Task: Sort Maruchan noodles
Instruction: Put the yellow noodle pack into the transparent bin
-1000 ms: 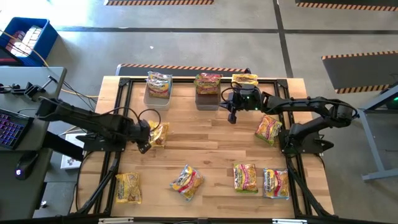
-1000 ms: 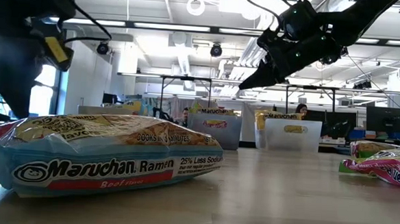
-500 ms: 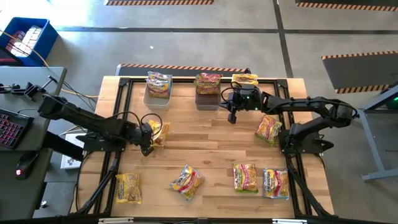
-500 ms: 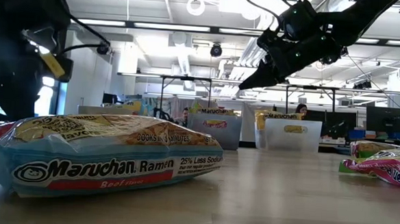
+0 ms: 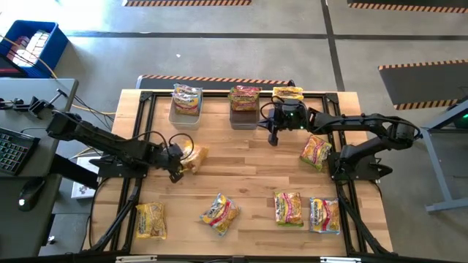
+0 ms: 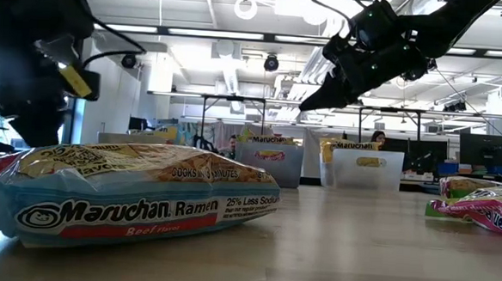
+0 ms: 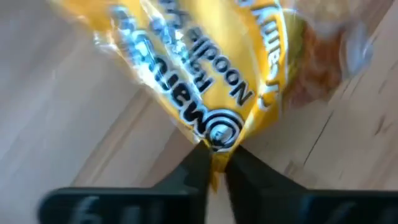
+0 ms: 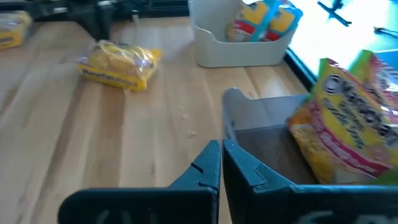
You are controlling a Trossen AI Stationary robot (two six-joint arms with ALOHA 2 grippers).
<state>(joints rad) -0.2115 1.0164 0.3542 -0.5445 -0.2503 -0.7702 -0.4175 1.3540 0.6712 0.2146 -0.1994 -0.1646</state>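
The left gripper (image 5: 178,159) sits at about nine o'clock on the table (image 5: 248,164), its fingers pinched on the crimped edge of a yellow packet (image 5: 191,155); the left wrist view shows the two dark fingers (image 7: 194,171) closed on the thin seam, the crinkly film bunching above them. Holding it by the seam probably lets the flat pack hang free for carrying to a tub.

The right gripper (image 5: 273,136) hovers near twelve o'clock, just beside the dark tub (image 5: 243,115), its fingers pressed together on nothing in the right wrist view; it seems to be waiting there.

Three rectangular tubs line the far edge: the clear tub (image 5: 185,111) at eleven o'clock holds a yellow pack with blue and red print, the dark one a pack with pink and green, and a third (image 5: 287,93) sits at one o'clock. Loose glossy packets lie flat at three o'clock (image 5: 316,152), five o'clock (image 5: 288,208) (image 5: 324,215), six o'clock (image 5: 220,213) and seven o'clock (image 5: 151,220)
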